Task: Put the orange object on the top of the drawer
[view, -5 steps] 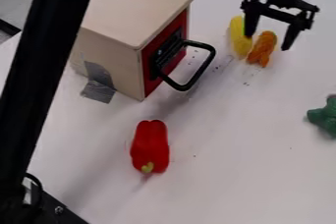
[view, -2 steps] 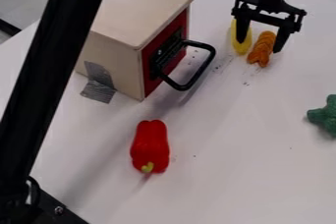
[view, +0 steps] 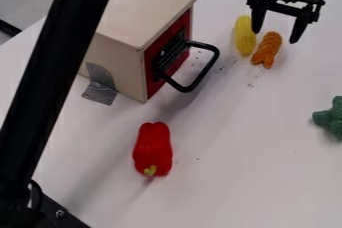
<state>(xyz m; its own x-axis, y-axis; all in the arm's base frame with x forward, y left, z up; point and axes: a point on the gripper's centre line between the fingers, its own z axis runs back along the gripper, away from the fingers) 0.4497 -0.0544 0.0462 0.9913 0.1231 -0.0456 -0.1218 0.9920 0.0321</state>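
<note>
White tabletop [view: 227,172], far right: your gripper [view: 275,36] had shifted slightly right and farther off, fingers spread and holding nothing. The orange object [view: 267,51] had stayed on the table, just beside the yellow corn [view: 244,36], so you probably needed to realign before grasping. The corn crowded its left; the right offered more room. Leftward, the jutting handle [view: 212,61] called for height before you reached the drawer's top [view: 143,9].

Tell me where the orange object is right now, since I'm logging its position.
In the camera view, the orange object lies at the upper right on the table, just right of the yellow corn, below the gripper.
</note>
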